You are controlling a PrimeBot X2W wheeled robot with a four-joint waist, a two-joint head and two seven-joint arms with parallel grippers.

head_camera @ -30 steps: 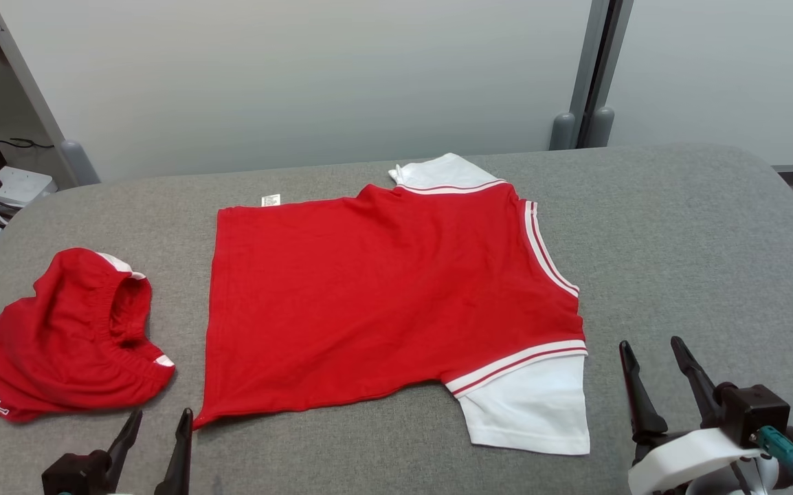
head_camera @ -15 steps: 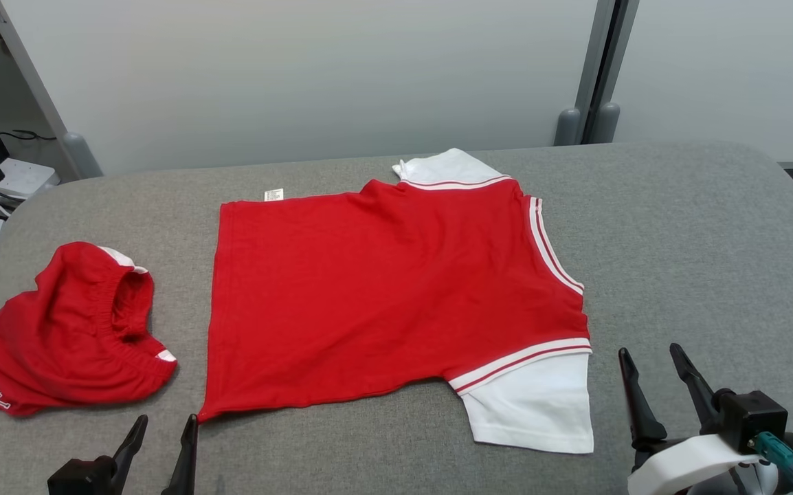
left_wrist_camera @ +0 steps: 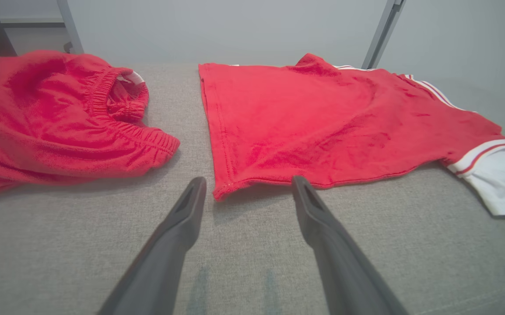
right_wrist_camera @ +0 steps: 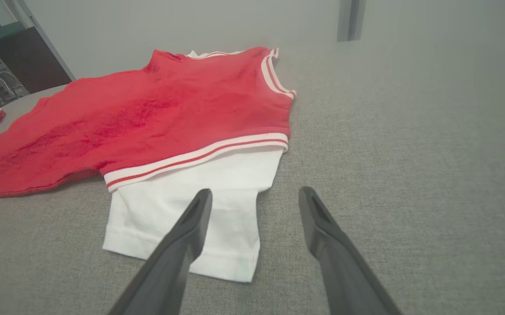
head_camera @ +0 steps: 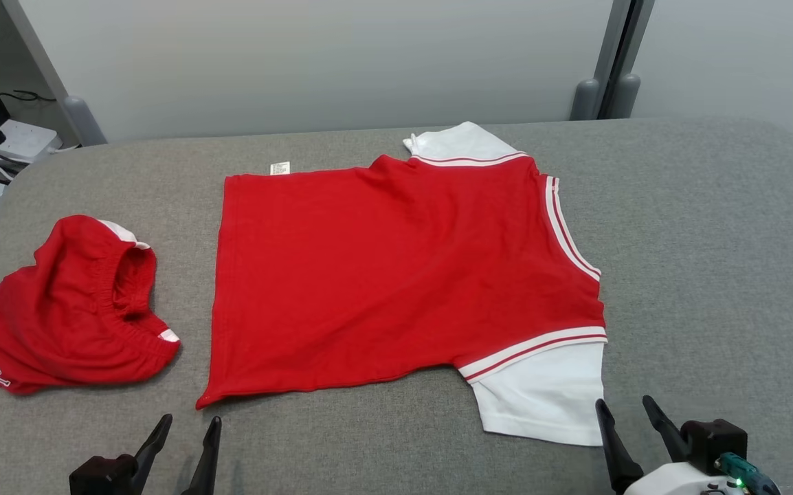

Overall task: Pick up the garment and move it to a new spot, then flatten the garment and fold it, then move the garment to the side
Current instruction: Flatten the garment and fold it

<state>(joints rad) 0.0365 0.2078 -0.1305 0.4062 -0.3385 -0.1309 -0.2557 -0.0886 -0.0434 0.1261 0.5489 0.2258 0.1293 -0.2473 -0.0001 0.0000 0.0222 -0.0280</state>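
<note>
Red garment (head_camera: 396, 275), far sleeve (head_camera: 460, 143) partly hidden.

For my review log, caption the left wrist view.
Open left end effector facing a hem corner of the red shirt; red shorts lie beside.

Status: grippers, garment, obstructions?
Left gripper, right gripper open, empty. Red shirt with white sleeves flat on grey fabric table, unfolded. Crumpled red shorts apart, leftward.

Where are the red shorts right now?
In the head view the red shorts lie bunched at the left edge of the grey table, left of the red shirt, ahead and left of the open left gripper.
</note>
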